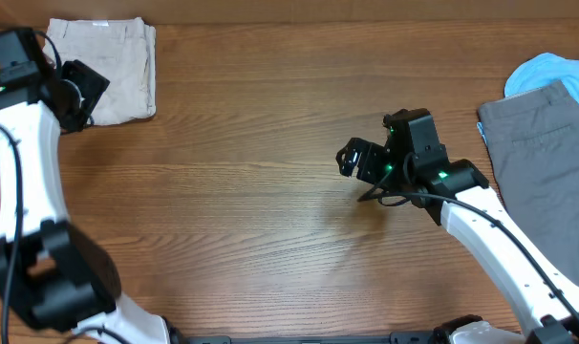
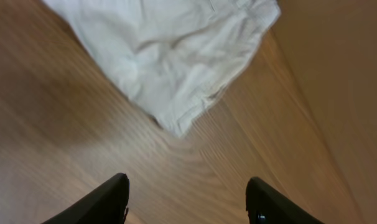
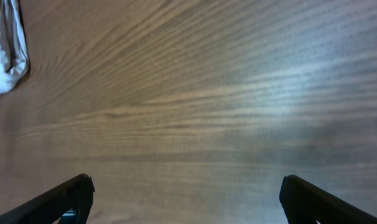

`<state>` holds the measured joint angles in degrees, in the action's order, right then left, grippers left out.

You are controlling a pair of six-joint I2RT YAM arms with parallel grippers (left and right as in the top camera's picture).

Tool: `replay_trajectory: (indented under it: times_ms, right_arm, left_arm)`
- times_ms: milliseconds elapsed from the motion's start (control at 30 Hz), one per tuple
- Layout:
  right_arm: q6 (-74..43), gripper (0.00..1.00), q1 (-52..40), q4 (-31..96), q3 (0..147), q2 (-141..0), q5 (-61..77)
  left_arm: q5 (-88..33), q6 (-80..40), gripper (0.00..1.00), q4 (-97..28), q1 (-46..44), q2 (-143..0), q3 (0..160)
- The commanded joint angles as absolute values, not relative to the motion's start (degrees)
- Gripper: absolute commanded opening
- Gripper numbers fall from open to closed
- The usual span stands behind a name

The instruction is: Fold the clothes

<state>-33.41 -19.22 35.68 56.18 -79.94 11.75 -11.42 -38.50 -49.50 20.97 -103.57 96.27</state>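
Observation:
The beige khaki shorts (image 1: pixel 106 67) lie folded at the table's far left corner; they also show in the left wrist view (image 2: pixel 170 56) and at the edge of the right wrist view (image 3: pixel 5 43). My left gripper (image 1: pixel 87 91) is open and empty, above the folded shorts' near edge. My right gripper (image 1: pixel 354 159) is open and empty over the middle of the table (image 3: pixel 185 193). Grey shorts (image 1: pixel 543 153) lie flat at the right edge, with a light blue garment (image 1: pixel 557 72) behind them.
The wooden table (image 1: pixel 251 220) spans the view. The right arm's white link runs from the gripper toward the front right corner. The left arm's white link stands along the left edge.

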Motion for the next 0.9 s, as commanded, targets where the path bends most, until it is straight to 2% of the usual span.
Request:
replay_trajectory:
  times_ms: [0, 67, 333, 633, 867]
  right_arm:
    - [-33.5, 1.0, -19.6, 37.4, 56.3, -72.3, 13.1]
    - [-34.3, 1.0, -19.6, 39.5, 56.3, -67.0, 13.2]
    - [-39.4, 1.0, -19.6, 47.4, 56.3, -45.4, 12.9]
    - [-46.6, 1.0, -19.6, 66.5, 55.9, -29.5, 5.8]
    - [-46.6, 0.98, -19.6, 69.3, 52.6, -18.8, 3.8]
  left_arm:
    - [-12.1, -36.2, 0.56, -55.6, 20.6, -95.5, 97.3]
    - [-14.5, -32.2, 0.55, -58.8, 20.6, -91.3, 97.3]
    - [-33.5, -17.9, 0.59, -67.5, 20.6, -74.4, 97.2]
    - [-43.7, -8.6, 0.67, -77.6, 20.6, -57.0, 93.0]
    - [-46.6, -3.8, 0.67, -80.8, 20.6, -43.7, 77.6]
